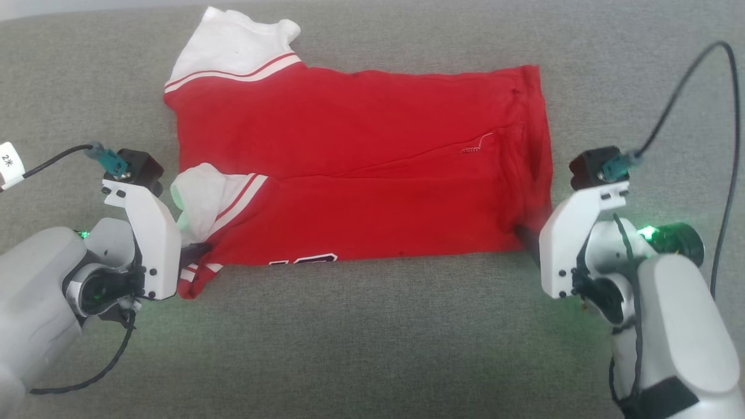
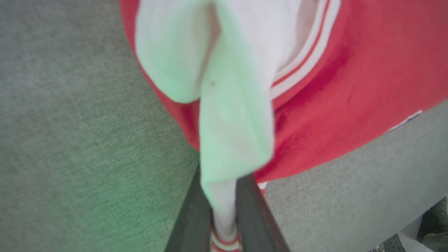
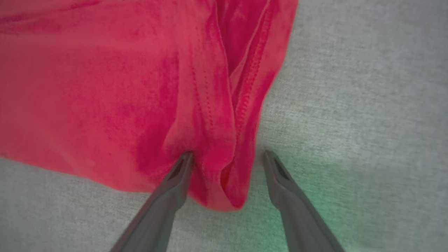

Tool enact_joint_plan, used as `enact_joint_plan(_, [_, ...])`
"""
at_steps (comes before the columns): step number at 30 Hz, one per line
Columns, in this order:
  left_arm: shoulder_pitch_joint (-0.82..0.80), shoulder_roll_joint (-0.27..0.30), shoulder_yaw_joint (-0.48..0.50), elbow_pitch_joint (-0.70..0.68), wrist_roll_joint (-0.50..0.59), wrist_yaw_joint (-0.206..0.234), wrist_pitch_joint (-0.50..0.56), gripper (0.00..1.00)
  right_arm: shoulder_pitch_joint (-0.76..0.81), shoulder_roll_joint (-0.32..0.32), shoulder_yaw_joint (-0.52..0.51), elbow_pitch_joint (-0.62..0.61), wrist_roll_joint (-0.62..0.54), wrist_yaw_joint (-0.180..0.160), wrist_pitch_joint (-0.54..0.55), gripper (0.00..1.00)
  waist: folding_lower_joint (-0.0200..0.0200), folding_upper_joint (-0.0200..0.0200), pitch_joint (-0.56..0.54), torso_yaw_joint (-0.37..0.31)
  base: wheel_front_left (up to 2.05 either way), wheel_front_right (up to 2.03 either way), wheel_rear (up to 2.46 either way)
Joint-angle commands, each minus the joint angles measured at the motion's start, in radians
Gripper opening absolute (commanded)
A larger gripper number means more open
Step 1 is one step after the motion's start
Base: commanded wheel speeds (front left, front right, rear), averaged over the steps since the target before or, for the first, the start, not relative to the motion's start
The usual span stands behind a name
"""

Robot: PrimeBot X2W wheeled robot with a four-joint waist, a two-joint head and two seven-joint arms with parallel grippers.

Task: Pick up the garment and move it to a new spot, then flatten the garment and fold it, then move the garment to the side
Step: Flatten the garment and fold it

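1. Right now my left tool (image 1: 198, 250), at the lower left of the head view, is pinched almost shut on the white, red-striped sleeve (image 1: 201, 195) of the large red jersey shirt (image 1: 361, 192). In the left wrist view the white cloth runs down between the two dark fingers (image 2: 253, 210).
2. My right tool (image 1: 527, 238), at the lower right of the head view, stands wide open and holds nothing. In the right wrist view one finger of it (image 3: 227, 154) presses into the red cloth and the other rests on the bare grey woven cloth surface (image 3: 367, 105), with the bunched hem corner between them.
3. I judge the step in hand to be taking both near corners for a fold. I would ease the right tool slightly deeper, so that every layer of the hem sits inside the jaws, and only then close.
4. After that I would raise both tools level and together, keeping the near edge taut so the layers do not slide apart.
5. The shirt lies flat across the middle of the head view, already partly folded. Its second white sleeve (image 1: 233, 46) is at the upper left, and the top of a dark white-outlined number (image 1: 302, 260) peeks out at the lower edge. It spans the gap between the tools, touching one at each end.
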Motion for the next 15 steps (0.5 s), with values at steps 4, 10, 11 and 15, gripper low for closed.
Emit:
enact_joint_plan(4, [0.037,-0.040,-0.026,0.029,0.003,-0.017,0.003,0.00,-0.023,0.005,0.025,0.081,-0.017,-0.001,0.053,0.00,0.0000,-0.0001,0.004,0.011,0.00,0.00,0.00])
enact_joint_plan(10, [0.032,-0.041,-0.014,0.058,-0.008,-0.032,-0.005,0.00,-0.048,0.000,0.017,0.101,-0.005,-0.001,0.049,0.00,0.0000,-0.0001,-0.004,0.019,0.00,0.00,0.00])
enact_joint_plan(11, [0.030,-0.037,-0.010,0.059,-0.009,-0.033,-0.004,0.00,-0.048,-0.001,0.018,0.095,0.001,-0.001,0.053,0.00,0.0000,-0.0001,-0.007,0.019,0.00,0.00,0.00])
enact_joint_plan(15, [0.024,-0.018,0.003,0.045,-0.018,-0.033,-0.010,0.00,-0.033,-0.028,0.026,0.056,0.027,-0.001,0.070,0.00,0.0000,-0.0001,-0.023,0.020,0.00,0.00,0.00])
